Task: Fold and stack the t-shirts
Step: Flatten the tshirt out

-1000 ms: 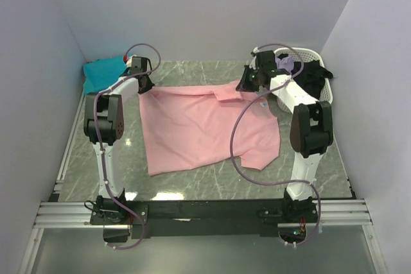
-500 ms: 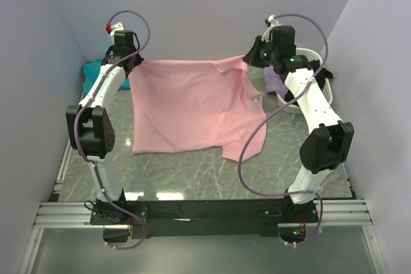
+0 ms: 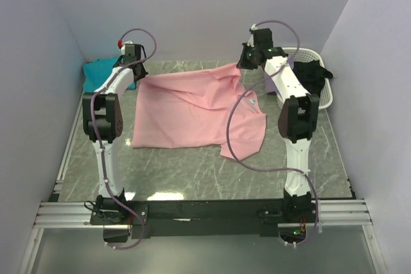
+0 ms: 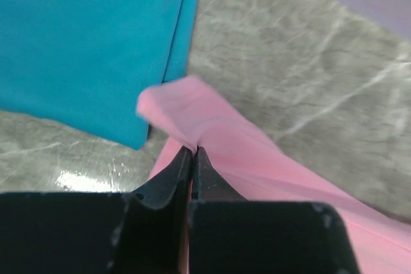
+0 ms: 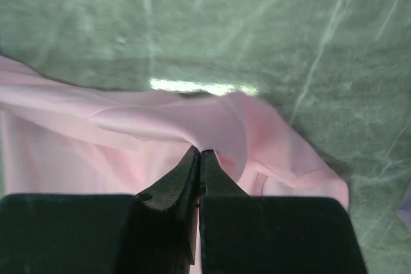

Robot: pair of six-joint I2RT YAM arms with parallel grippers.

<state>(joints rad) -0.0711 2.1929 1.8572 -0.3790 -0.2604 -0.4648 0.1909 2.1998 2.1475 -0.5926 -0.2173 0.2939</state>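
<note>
The light pink t-shirt hangs from both grippers at the back of the table, its lower part draped on the marble. My left gripper is shut on its left top corner, seen as a pink fold at the jaws. My right gripper is shut on the collar-side edge. A folded teal t-shirt lies at the back left, also large in the left wrist view. Lavender and black shirts lie in the basket.
A white laundry basket stands at the back right against the wall. Grey walls close in the table on the left, back and right. The marble table shows bare in front of the pink shirt.
Both grippers lifted the pink shirt up and spread it, then came back down toward the table's back; the shirt now sags with folds between them and lies farther left than a second ago.
</note>
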